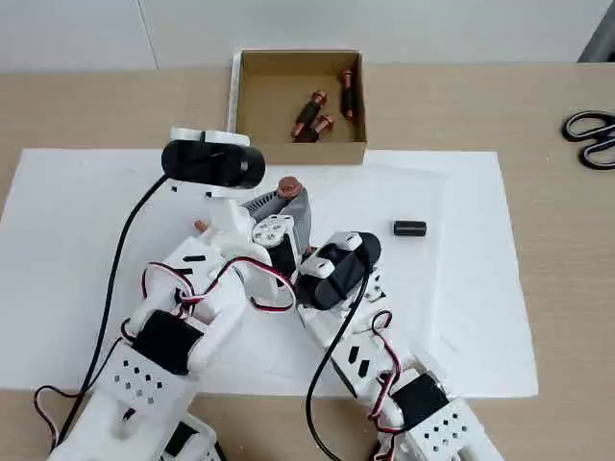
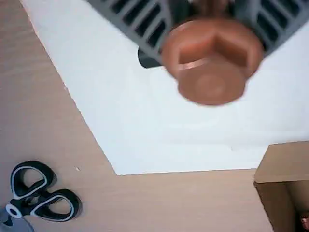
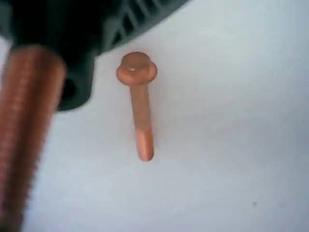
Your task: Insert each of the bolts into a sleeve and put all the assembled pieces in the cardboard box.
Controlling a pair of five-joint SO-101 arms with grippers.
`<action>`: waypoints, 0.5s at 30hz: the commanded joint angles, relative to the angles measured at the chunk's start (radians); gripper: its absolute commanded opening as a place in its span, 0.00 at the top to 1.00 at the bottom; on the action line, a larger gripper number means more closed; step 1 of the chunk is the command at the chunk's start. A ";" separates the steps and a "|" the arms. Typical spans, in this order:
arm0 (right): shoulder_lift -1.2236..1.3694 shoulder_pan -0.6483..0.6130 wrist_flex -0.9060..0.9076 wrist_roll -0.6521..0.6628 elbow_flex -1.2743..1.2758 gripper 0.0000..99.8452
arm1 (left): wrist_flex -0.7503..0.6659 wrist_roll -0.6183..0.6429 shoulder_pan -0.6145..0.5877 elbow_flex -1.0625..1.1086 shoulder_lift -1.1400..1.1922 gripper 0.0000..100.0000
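High view: the left gripper [image 1: 285, 200] is at the middle of the frame, just below the cardboard box [image 1: 252, 101]. Its grey jaws are narrowly set and closed on a copper bolt [image 1: 289, 185], whose round head pokes out above them. The right arm's wrist crowds in from the lower right. A black sleeve [image 1: 409, 228] lies on its side on the white paper [image 1: 77, 240], right of centre and apart from both arms. Three assembled pieces [image 1: 309, 110] lie in the box at upper centre. Scissors [image 1: 591, 134] rest on the table [image 1: 461, 106] at the right edge.

Left wrist view: the bolt's flanged hexagonal head [image 2: 212, 63] faces the camera at upper right, with ribbed grey jaws on either side. The sleeve [image 2: 147, 60] peeks out behind it.

Right wrist view: the right gripper [image 3: 63, 82] shows dark at upper left, with a threaded copper shank [image 3: 24, 140] beside it. Whether it grips the shank cannot be told. A second bolt [image 3: 139, 111] lies on the paper at centre, head uppermost in frame.
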 commanded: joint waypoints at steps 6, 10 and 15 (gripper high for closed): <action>-0.024 0.001 -0.022 0.008 -0.015 1.00 | 0.002 0.002 -0.018 -0.050 -0.011 0.99; -0.024 0.001 -0.022 0.008 -0.015 1.00 | 0.003 0.002 -0.043 -0.053 -0.009 0.99; -0.024 0.001 -0.022 0.008 -0.015 1.00 | 0.002 0.002 -0.038 -0.053 -0.003 0.99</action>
